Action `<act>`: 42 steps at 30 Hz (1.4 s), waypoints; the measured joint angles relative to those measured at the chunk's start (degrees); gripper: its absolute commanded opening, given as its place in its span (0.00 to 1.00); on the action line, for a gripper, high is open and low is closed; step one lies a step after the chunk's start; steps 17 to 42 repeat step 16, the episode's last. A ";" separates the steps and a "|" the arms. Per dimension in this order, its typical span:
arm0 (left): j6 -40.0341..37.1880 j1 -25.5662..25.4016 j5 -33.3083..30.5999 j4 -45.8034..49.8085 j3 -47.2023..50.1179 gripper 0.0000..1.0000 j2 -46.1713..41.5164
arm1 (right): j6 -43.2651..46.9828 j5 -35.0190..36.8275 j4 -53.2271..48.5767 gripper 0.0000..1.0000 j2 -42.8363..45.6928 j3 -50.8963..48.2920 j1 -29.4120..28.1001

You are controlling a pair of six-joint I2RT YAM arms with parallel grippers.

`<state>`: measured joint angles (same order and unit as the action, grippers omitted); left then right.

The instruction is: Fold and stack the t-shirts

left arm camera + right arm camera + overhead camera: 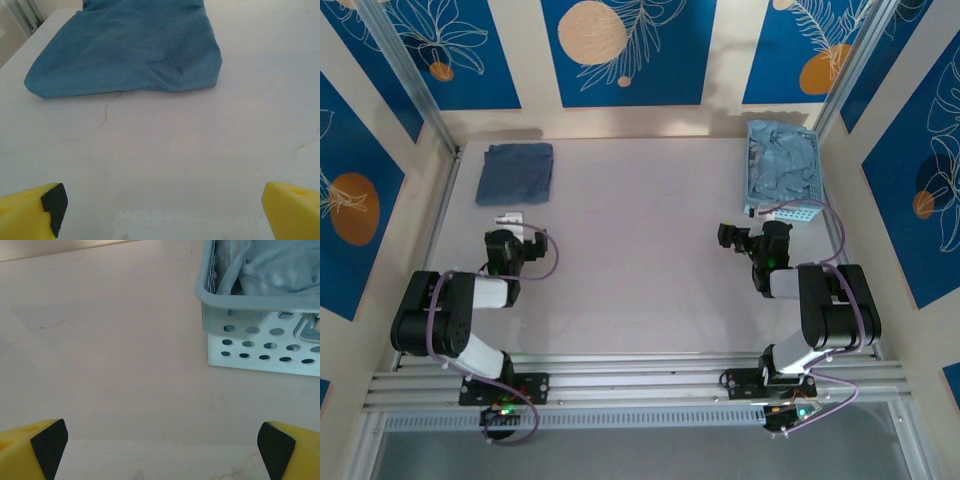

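Top external: finds one dark slate-blue t-shirt (pixel 515 172) folded into a flat rectangle at the far left corner of the table (pixel 640 210), well apart from everything else. Finds the pale sky-blue t-shirts (pixel 785 165) heaped and crumpled inside the perforated basket (pixel 785 212) at the far right corner. Puts the left gripper (pixel 510 222) low over bare table on the near side of the folded shirt, close to it but apart from it. Puts the right gripper (pixel 728 236) near the basket's near left corner, not touching it. Left wrist: shows yellow fingertips (pixel 30 215) pushed out to the bottom corners, so jaws spread wide with nothing but table between. Shows, further ahead, the dark shirt's rounded, slightly rumpled near edge lying flat. Right wrist: shows yellow fingertips (pixel 30 450) likewise out at both bottom corners, jaws wide apart and holding nothing. Shows, up to the right, the basket's holed wall and thick rim, with pale cloth bunched behind the rim and none hanging over onto the table.
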<state>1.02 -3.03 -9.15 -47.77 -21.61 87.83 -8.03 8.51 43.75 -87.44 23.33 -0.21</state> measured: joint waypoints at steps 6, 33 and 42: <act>-0.15 -0.48 -0.04 -0.02 0.00 1.00 0.00 | 0.26 0.02 1.03 0.99 0.00 0.00 -0.33; -0.79 -0.92 -0.07 -0.02 0.00 1.00 0.00 | 0.26 0.02 1.73 0.99 0.00 0.00 -0.33; -0.79 -0.92 -0.07 -0.02 0.00 1.00 0.00 | 0.26 0.02 1.73 0.99 0.00 0.00 -0.33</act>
